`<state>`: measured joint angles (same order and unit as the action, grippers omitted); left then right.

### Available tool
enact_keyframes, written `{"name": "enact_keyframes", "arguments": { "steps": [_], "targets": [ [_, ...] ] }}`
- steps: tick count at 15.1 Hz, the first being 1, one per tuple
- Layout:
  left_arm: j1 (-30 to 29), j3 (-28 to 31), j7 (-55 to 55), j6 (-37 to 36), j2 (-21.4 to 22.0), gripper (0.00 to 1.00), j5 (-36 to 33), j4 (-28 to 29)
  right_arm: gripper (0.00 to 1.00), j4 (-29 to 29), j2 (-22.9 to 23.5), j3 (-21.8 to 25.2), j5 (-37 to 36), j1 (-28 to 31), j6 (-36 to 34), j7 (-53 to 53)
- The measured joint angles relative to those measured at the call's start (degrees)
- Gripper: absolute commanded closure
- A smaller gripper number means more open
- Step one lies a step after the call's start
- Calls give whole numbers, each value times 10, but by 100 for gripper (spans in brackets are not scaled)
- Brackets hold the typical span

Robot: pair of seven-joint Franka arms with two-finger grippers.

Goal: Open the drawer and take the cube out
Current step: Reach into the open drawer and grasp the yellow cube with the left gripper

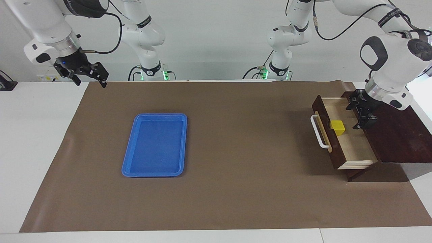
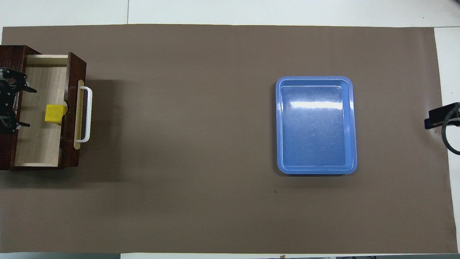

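The dark wooden drawer stands pulled out of its dark box at the left arm's end of the table. Its white bar handle faces the table's middle. The yellow cube sits on the pale drawer floor, against the front panel. My left gripper hangs open over the drawer's inner end, by the box's edge, apart from the cube. My right gripper waits open, raised by the mat's edge at the right arm's end.
A flat blue tray lies on the brown mat toward the right arm's end. In the overhead view only a dark part of the right gripper shows at the mat's edge.
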<state>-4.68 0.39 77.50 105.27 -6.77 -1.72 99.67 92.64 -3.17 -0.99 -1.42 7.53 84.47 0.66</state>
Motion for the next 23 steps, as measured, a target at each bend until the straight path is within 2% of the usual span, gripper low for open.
{"name": "enact_keyframes", "arguments": {
  "steps": [12,16,21,22,23],
  "targets": [
    [2,-2,29,81,-1,1,2,70,0,2,0,0,0,3,28,21],
    [5,-2,34,87,0,10,2,79,0,4,0,0,0,3,34,21],
    [6,-2,35,88,0,47,2,82,0,8,0,-2,0,3,34,21],
    [6,-2,35,88,1,60,2,82,0,9,0,-2,0,3,35,21],
    [6,-2,35,88,1,86,2,82,0,10,0,-3,0,3,35,21]
  ]
}}
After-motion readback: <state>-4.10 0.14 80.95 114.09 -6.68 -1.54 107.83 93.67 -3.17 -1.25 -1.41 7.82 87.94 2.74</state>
